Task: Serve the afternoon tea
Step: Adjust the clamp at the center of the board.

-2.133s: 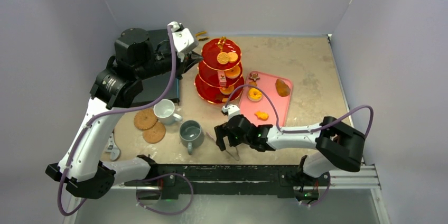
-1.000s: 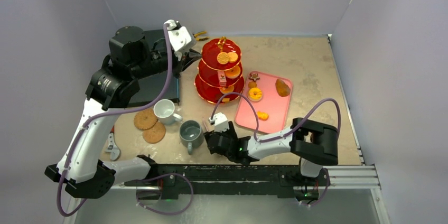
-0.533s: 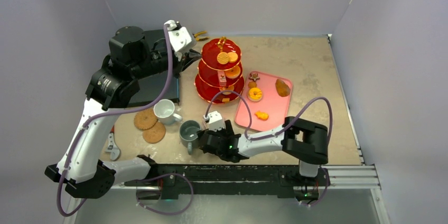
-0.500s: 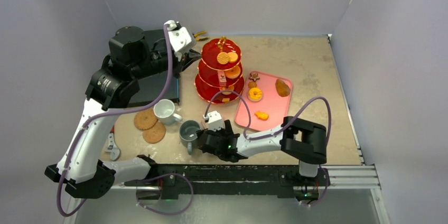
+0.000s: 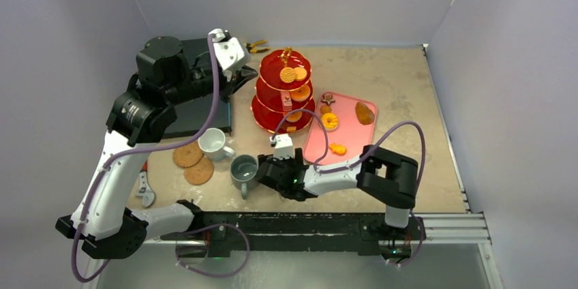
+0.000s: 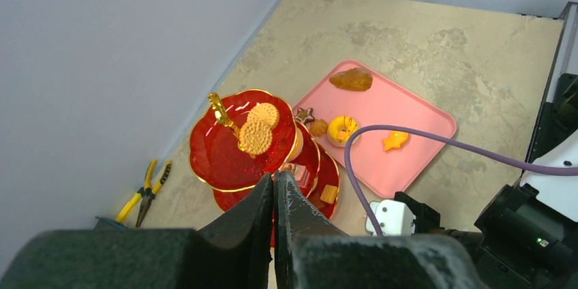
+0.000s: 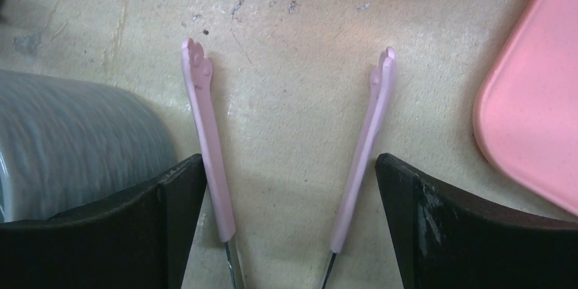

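Top external view, read left to right. The left arm is raised in the upper left of the frame. In the left wrist view the left gripper (image 6: 274, 178) hangs above the stand with its fingers pressed together and nothing between them.

Two round cork coasters (image 5: 187, 155) lie side by side at lower left, both bare. The white ceramic mug (image 5: 213, 142) stands on the table just beside the upper coaster, not on it. The grey ceramic mug (image 5: 245, 170) stands right of the coasters, apart from them.

In the right wrist view the right gripper (image 7: 290, 166) sits low over the table with its fingers spread wide, one outside each arm of the pink-tipped metal tongs (image 7: 204, 125). The tongs lie flat and splayed, tips toward the top of the frame. Whether the fingers touch the arms cannot be told. The grey mug's wall fills that frame's left edge, close to the finger on that side.

At centre is the red translucent three-tier stand with gold handle (image 5: 284, 91). It has two round biscuits (image 5: 292, 73) on its top tier and more pieces on the lower tiers. Right of it, the pink rectangular plastic tray (image 5: 354, 135) carries an iced ring doughnut (image 5: 330, 121), a small orange pastry (image 5: 337, 148), a brown oblong pastry (image 5: 364, 113) and a small star-shaped biscuit.

Judgement: the step in hand is taking up the tongs. The next move calls for closing evenly on both arms, lifting without nudging the grey mug, then swinging right to the tray. The mugs are not yet on the coasters.
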Controlling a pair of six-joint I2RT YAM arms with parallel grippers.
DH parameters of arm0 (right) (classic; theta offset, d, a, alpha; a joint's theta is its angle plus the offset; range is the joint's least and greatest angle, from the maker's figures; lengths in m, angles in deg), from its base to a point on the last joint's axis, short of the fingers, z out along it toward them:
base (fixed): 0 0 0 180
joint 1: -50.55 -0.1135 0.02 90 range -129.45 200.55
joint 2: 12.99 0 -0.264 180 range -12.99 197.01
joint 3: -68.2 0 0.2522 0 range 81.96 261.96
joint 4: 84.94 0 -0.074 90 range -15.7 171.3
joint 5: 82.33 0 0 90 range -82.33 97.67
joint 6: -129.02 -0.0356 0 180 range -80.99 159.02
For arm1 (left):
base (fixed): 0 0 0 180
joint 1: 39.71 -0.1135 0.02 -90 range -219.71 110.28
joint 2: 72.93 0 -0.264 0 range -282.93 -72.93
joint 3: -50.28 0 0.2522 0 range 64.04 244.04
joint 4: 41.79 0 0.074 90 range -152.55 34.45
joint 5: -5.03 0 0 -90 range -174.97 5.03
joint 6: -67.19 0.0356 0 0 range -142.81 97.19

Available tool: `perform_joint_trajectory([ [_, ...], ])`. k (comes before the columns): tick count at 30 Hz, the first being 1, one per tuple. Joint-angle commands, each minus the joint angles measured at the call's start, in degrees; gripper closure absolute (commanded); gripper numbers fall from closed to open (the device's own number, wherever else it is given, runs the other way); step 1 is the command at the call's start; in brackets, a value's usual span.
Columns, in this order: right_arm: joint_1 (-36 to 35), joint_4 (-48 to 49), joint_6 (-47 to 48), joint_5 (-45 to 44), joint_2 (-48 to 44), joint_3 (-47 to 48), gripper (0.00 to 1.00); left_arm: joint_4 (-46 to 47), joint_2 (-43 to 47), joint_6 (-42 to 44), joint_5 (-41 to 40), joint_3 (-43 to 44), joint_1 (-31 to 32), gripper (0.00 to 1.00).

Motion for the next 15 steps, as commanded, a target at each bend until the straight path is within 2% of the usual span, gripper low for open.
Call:
perform_joint_trajectory([
  [1, 0.42, -0.80, -1.60, 5.32, 4.66, -1.91, 0.05, 0.40, 0.94, 1.07, 0.17, 0.00, -0.16, 0.97],
  [8, 0.35, -4.25, -4.34, 2.86, 2.45, -3.47, 0.21, 0.63, 0.87, 0.99, 0.12, -0.06, -0.16, 0.98],
  [15, 0.31, -9.68, -4.05, 6.68, -11.36, -6.36, 0.23, 1.40, 0.86, 0.19, 0.66, 0.04, -0.20, 0.98],
])
